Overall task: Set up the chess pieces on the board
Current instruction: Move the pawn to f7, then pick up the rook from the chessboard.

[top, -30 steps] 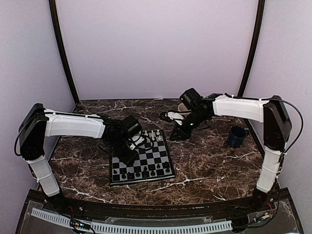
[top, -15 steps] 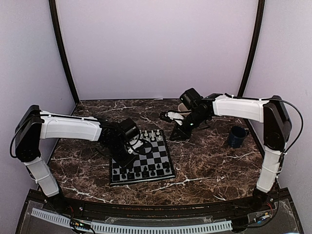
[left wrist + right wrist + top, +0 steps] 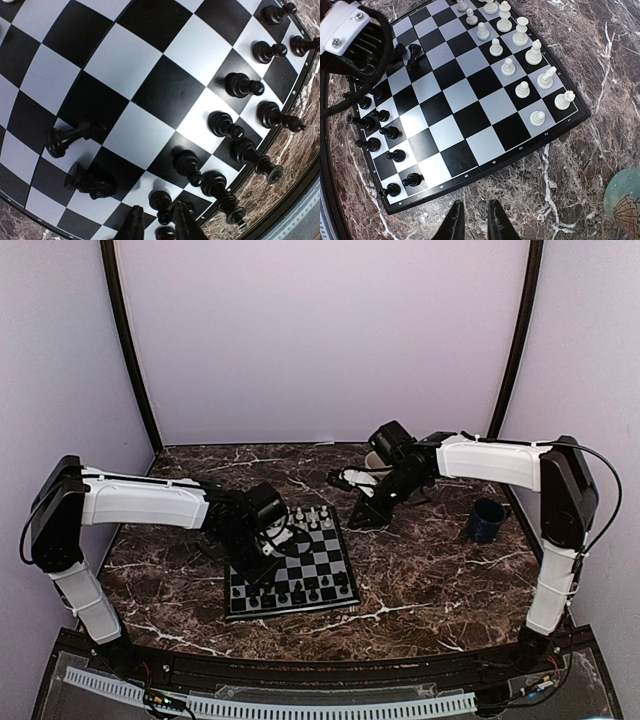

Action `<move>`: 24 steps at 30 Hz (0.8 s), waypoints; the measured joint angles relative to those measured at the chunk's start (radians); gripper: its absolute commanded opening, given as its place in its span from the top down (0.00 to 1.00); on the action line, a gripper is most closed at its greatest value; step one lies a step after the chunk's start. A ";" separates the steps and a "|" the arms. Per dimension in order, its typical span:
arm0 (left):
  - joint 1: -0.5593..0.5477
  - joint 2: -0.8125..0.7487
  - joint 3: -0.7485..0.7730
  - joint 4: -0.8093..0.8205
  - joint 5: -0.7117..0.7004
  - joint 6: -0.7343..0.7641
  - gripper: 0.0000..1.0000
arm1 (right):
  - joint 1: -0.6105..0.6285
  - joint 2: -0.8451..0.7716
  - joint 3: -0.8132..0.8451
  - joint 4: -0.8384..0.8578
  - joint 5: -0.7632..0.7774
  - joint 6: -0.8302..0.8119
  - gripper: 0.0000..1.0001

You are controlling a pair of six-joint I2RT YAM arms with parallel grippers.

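Note:
The board point(image 3: 310, 562) lies mid-table. Black chess pieces point(image 3: 290, 592) stand along its near edge, white ones point(image 3: 315, 515) along its far edge. My left gripper point(image 3: 262, 558) hangs low over the board's left side. In the left wrist view its fingers point(image 3: 135, 225) stand narrowly apart, opening over a small black pawn point(image 3: 167, 232), above standing black pieces point(image 3: 240, 85). Two black pieces lie toppled point(image 3: 67, 139), one a knight point(image 3: 92, 181). My right gripper point(image 3: 365, 517) is slightly open and empty over the marble point(image 3: 472, 207), beside the board point(image 3: 470, 100) with its white pieces point(image 3: 520, 30).
A dark blue mug point(image 3: 485, 522) stands at the right of the table. A teal shell-patterned object point(image 3: 625, 205) shows at the right wrist view's lower right corner. The left arm's cable and wrist point(image 3: 350, 35) cover the board's near-left corner there.
My left gripper has moved a little toward the near-left corner of the board. The right arm has not moved.

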 measured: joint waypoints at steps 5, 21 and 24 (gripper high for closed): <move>0.000 -0.043 0.032 -0.011 -0.019 -0.014 0.70 | 0.000 0.000 0.000 0.000 0.000 0.000 0.81; 0.040 -0.010 0.102 0.014 -0.186 0.029 0.57 | 0.000 0.000 0.000 0.000 0.000 0.000 0.81; 0.061 0.000 0.102 0.039 -0.161 0.143 0.57 | 0.000 0.000 0.000 0.000 0.000 -0.001 0.81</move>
